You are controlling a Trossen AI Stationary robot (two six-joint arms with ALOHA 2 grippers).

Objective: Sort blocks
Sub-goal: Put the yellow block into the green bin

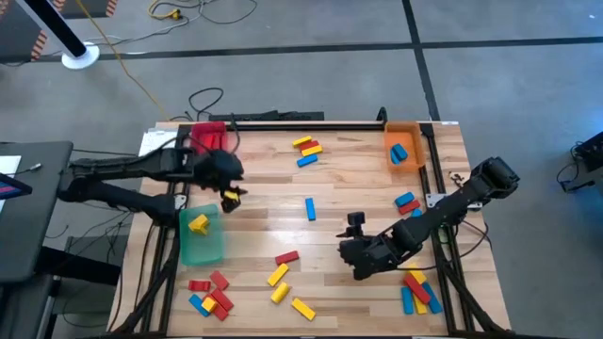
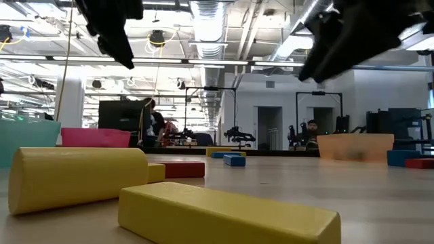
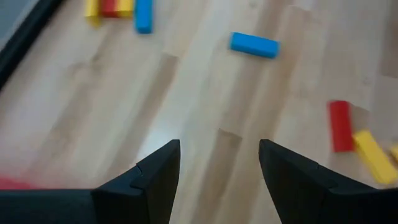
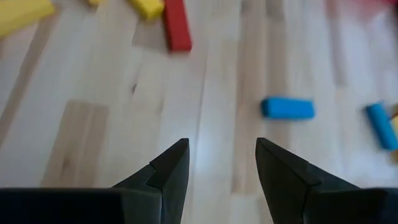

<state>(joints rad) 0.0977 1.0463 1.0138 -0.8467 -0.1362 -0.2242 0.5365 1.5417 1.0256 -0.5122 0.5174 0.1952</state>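
Blocks (image 1: 309,209) scattered on table (image 1: 358,179), both arms' fingers (image 3: 158,180) released — nothing held

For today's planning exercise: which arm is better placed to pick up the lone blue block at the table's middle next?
Probably the right. The right pincer is open, empty and slightly nearer the blue block, which lies ahead of its fingers. The left pincer, also open, hovers near the green tray.

Grey concrete floor (image 1: 311,24) across the top of the high view, crossed by dark seams and a yellow cable (image 1: 132,71). In the low view, long ceiling lights (image 2: 210,13), white columns (image 2: 71,102), dark doorways (image 2: 266,125) at centre.
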